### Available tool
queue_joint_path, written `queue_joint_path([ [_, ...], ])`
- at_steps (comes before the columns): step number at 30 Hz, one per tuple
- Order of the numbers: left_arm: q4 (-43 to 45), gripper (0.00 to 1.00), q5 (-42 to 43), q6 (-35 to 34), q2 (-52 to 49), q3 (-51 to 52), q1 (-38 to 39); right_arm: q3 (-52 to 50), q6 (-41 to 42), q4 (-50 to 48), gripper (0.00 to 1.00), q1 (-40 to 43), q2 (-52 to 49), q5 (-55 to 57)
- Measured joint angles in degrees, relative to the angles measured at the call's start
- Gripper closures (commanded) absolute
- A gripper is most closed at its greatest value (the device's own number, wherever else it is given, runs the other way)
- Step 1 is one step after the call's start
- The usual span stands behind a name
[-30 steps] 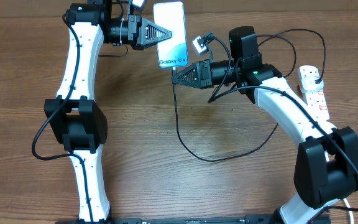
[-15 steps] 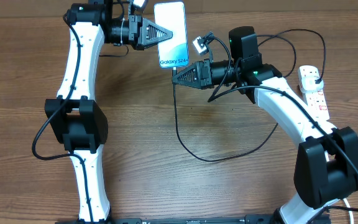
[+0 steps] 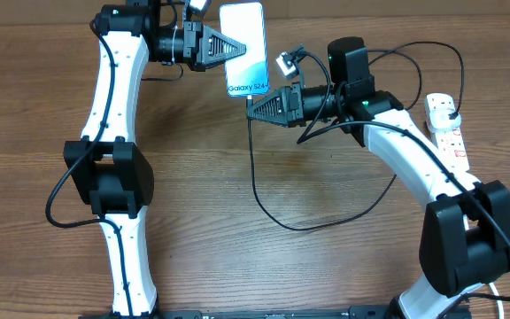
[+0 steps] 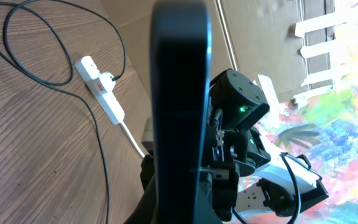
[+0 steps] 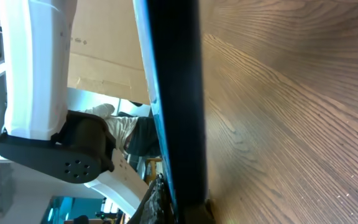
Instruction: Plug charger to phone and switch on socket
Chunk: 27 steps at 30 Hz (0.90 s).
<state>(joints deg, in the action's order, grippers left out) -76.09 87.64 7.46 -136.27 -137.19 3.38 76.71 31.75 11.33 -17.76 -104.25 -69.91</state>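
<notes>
Right gripper (image 3: 250,109), holding the charger (image 3: 253,177), is holding still just below the phone (image 3: 248,71).

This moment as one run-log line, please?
left jaws: shut on phone | right jaws: shut on charger, near phone's lower edge | socket: untouched

The slim rectangular smartphone (image 3: 243,40), dark-framed, faces upward at the far side, its light-blue screen lit, "Galaxy S24" along its near end; the thin black charger cable (image 3: 308,229) hangs in a loose loop, its tip just below that end, seemingly unseated; its white plug (image 3: 448,109) sits in the white elongated power strip (image 3: 454,142) far right
</notes>
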Motion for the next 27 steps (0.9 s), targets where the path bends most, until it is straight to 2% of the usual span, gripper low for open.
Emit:
queue_joint_path([
  [27,0.2,0.96,0.5,0.0,0.0,0.0,0.8,0.0,1.1,0.0,0.96,0.5,0.0,-2.1],
])
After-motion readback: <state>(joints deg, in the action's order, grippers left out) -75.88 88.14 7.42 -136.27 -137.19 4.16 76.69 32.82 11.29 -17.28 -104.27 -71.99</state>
